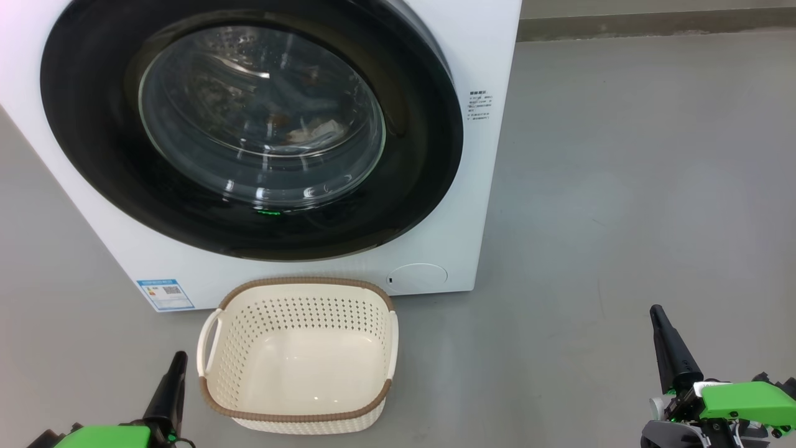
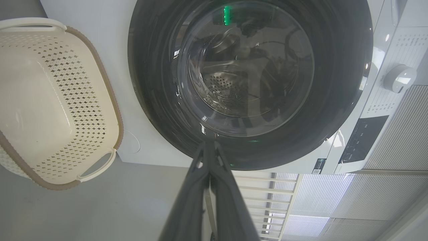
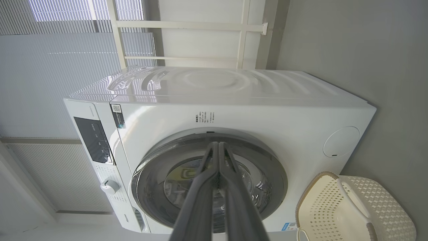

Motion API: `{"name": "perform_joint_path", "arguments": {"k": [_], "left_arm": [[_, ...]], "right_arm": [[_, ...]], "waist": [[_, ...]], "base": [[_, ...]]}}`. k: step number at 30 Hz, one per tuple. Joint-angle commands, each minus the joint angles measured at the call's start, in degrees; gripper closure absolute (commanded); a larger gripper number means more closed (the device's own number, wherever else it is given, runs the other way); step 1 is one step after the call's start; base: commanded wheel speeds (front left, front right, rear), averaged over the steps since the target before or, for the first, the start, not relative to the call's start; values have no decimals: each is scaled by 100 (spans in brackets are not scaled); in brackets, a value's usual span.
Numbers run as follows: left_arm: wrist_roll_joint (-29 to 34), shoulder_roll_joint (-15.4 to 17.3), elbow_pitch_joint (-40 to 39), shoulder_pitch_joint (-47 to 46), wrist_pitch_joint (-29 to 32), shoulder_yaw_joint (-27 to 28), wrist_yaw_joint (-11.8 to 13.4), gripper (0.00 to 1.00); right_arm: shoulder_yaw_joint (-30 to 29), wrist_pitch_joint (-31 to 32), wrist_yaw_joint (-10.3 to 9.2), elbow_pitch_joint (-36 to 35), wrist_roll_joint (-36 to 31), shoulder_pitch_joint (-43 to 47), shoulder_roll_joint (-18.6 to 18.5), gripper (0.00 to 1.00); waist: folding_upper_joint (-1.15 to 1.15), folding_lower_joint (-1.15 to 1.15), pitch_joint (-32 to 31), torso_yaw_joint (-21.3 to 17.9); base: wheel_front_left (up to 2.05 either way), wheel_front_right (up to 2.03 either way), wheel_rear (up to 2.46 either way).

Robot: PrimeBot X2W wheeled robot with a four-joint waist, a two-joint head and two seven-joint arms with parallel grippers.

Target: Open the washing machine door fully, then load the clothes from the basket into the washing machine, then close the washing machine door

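Left gripper [image 1: 178,361]: my fingers pressed together, empty.
Basket [image 1: 298,284]: just right of it, nothing inside.
Washing machine door [image 1: 93,130]: ahead of it, looks shut.
Clothes [image 1: 308,129]: behind the glass.
Right gripper [image 1: 658,316]: pressed together, empty, well right of basket.
Progress: I judge all steps done.

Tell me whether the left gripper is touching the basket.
Apart. The head view shows a strip of grey floor between the shut left gripper and the left handle of the basket.
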Motion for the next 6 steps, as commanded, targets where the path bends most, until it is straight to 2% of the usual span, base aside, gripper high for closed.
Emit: {"name": "perform_joint_path", "arguments": {"k": [1,6], "left_arm": [[-48,76,-167,-236,36,196,-17,100],[-48,76,-167,-236,36,196,-17,100]], "right_arm": [[125,48,9,-174,13,-34,-14,100],[125,48,9,-174,13,-34,-13,100]], "waist": [[0,0,0,0],[0,0,0,0]], "base": [[0,0,0],[0,0,0]]}}
